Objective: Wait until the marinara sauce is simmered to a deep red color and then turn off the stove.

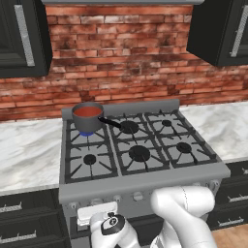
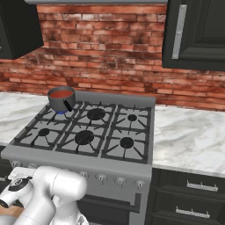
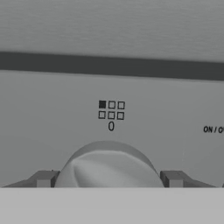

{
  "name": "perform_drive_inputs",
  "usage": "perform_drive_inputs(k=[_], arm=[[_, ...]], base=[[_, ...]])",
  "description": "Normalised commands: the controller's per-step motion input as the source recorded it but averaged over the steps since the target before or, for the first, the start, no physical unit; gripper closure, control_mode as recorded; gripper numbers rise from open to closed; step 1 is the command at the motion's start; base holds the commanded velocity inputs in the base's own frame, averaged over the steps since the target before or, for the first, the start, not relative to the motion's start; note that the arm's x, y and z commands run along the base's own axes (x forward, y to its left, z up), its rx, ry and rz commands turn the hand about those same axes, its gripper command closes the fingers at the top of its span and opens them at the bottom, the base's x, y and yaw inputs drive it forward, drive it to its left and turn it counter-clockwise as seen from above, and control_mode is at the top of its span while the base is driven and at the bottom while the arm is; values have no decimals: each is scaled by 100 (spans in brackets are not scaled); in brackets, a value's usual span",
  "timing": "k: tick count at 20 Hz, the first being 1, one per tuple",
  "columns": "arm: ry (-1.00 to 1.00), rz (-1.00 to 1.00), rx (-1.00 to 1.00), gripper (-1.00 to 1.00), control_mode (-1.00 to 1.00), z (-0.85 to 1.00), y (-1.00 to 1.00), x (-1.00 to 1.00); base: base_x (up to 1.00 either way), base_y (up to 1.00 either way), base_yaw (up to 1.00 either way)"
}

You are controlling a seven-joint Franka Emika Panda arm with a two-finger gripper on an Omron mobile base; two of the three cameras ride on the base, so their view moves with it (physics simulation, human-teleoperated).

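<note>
Orange-red marinara sauce (image 1: 87,111) fills a small grey saucepan with a black handle (image 1: 90,121) on the back-left burner of the wide grey metal gas stove (image 1: 140,181), with blue flame beneath. Down at the stove's front panel, the two-finger gripper (image 3: 107,178) is spread, its dark fingertips (image 3: 43,179) flanking a round grey knob (image 3: 108,168) below a six-square burner diagram (image 3: 111,110).

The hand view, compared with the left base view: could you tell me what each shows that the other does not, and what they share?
The hand view gives a close look at one knob between the open fingertips, with a six-square burner diagram, top-left square filled, above it. The left base view has the saucepan of red marinara sauce on the back-left burner over a blue flame, plus brick wall and marble counter. Both show the stove.
</note>
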Motion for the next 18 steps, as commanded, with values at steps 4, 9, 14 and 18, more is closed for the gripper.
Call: perform_drive_inputs(k=[4,9,14,18], arm=[[0,0,0,100,-100,0,0,0],[0,0,0,100,-100,0,0,0],[0,0,0,100,-100,0,0,0],[0,0,0,100,-100,0,0,0]], base=[[0,0,0],[0,0,0],[0,0,0],[0,0,0]])
